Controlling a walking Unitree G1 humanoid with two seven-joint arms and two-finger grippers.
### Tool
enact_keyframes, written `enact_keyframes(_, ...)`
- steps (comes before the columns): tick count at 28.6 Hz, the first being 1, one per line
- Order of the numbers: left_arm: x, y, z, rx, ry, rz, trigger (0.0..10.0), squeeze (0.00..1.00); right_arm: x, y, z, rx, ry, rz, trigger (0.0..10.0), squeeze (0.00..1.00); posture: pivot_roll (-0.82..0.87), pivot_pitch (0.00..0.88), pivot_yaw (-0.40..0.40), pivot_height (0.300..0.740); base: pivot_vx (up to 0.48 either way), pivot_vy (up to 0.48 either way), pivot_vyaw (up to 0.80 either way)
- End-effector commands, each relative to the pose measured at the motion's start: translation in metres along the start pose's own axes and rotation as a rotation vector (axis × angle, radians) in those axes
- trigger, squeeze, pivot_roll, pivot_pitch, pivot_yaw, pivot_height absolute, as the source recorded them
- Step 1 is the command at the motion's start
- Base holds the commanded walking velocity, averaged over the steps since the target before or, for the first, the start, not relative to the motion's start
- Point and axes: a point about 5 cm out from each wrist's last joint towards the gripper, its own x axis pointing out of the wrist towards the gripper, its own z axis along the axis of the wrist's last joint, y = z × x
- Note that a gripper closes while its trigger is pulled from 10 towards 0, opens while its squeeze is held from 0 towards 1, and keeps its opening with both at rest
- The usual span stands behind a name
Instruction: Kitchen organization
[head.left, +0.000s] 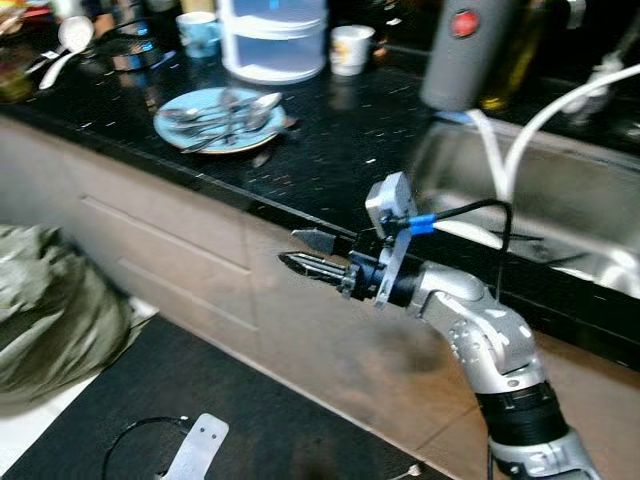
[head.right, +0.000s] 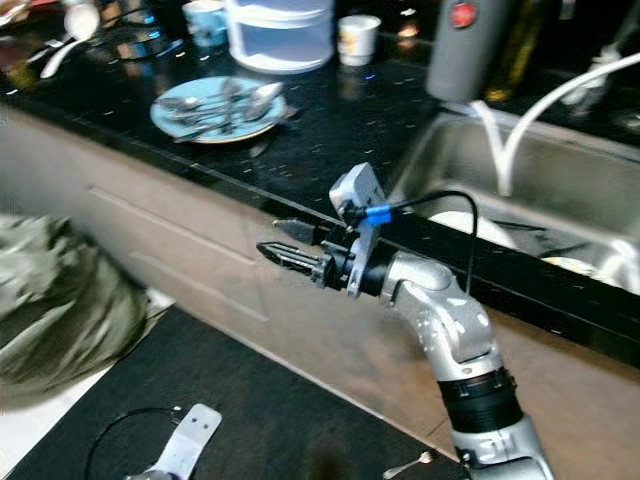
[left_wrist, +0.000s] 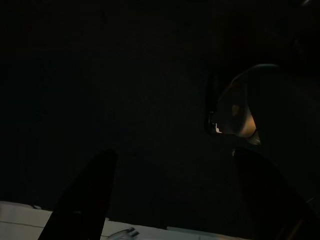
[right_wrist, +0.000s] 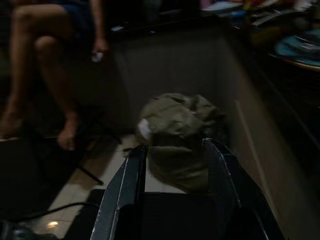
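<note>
The right gripper (head.left: 305, 253) is raised in front of the cabinet, just below the counter (head.left: 340, 160) edge, fingers spread and holding nothing, pointing sideways toward the robot's left along the cabinet face. Up and ahead of it, on the counter, sits a blue plate (head.left: 218, 120) loaded with spoons and forks; further back stand a clear tub (head.left: 273, 40) and two cups. The sink (head.left: 560, 215) lies behind the gripper's wrist, to its right, with dishes in it. Beyond the fingertips a green bag (right_wrist: 182, 135) lies on the floor, and a seated person's legs show past it. The left gripper (left_wrist: 165, 200) hangs in shadow, fingers apart. This looks like an approach step: nothing is grasped yet. Next, likely lift the right gripper above the counter and swing toward the plate, clearing the edge
</note>
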Motion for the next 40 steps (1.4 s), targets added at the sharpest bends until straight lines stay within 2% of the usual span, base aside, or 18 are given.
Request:
enact_keyframes(1,0.000,0.001,-0.003,-0.008,0.000,0.001,10.0,0.00,0.001,0.005,0.006,0.002,-0.024,0.041,10.0,0.00,-0.01,0.000,-0.036,0.740,0.000,0.000,0.80)
enact_keyframes(15,0.000,0.000,-0.001,-0.011,-0.012,-0.006,10.0,0.00,0.004,0.000,0.017,-0.004,-0.070,0.051,10.0,0.00,-0.01,0.000,-0.044,0.740,0.000,0.000,0.79)
enact_keyframes(24,0.000,-0.001,-0.001,-0.010,-0.012,-0.013,10.0,0.00,0.007,-0.008,0.014,0.009,-0.071,-0.020,10.0,0.00,-0.01,0.000,-0.041,0.740,0.000,-0.051,0.79)
enact_keyframes(29,0.000,0.000,-0.003,-0.018,-0.005,-0.008,10.0,0.00,0.008,-0.008,0.013,0.016,-0.074,-0.027,10.0,0.00,-0.01,0.000,-0.040,0.740,0.000,-0.459,0.79)
enact_keyframes(30,0.000,0.000,-0.004,-0.037,-0.007,0.001,10.0,0.00,0.009,-0.007,0.012,0.019,-0.073,-0.026,10.0,0.00,-0.01,0.000,-0.039,0.740,0.000,0.000,0.79)
enact_keyframes(40,-0.001,0.002,-0.004,-0.027,-0.006,0.012,10.0,0.00,0.011,-0.007,0.011,0.020,-0.078,-0.043,10.0,0.00,-0.01,0.000,-0.032,0.740,0.000,0.000,0.79)
